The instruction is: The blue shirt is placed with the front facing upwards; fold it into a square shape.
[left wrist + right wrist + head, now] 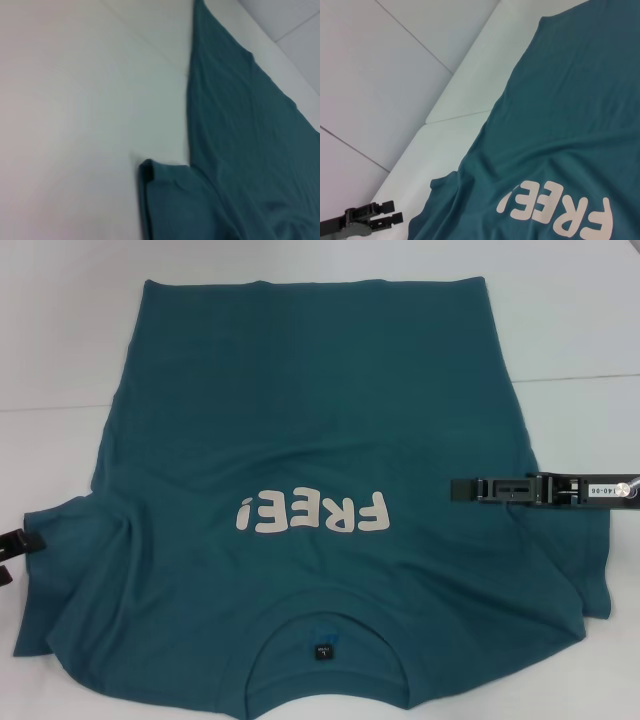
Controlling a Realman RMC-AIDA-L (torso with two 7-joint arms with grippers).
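On the white surface (580, 310) the dark teal-blue cotton T-shirt (310, 420) lay flat, unfolded. Left gripper (15, 545) at nine o'clock, fingers spread; right gripper (462, 490) at three o'clock, fingers unclear. Sleeve grasps seemingly came next.

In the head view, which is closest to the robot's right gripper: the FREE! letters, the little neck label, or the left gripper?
From the right gripper:
1. FREE! print, just beside it, mid-shirt.
2. Neck label, lower, at the collar.
3. Left gripper, across the blue shirt, at its far edge.
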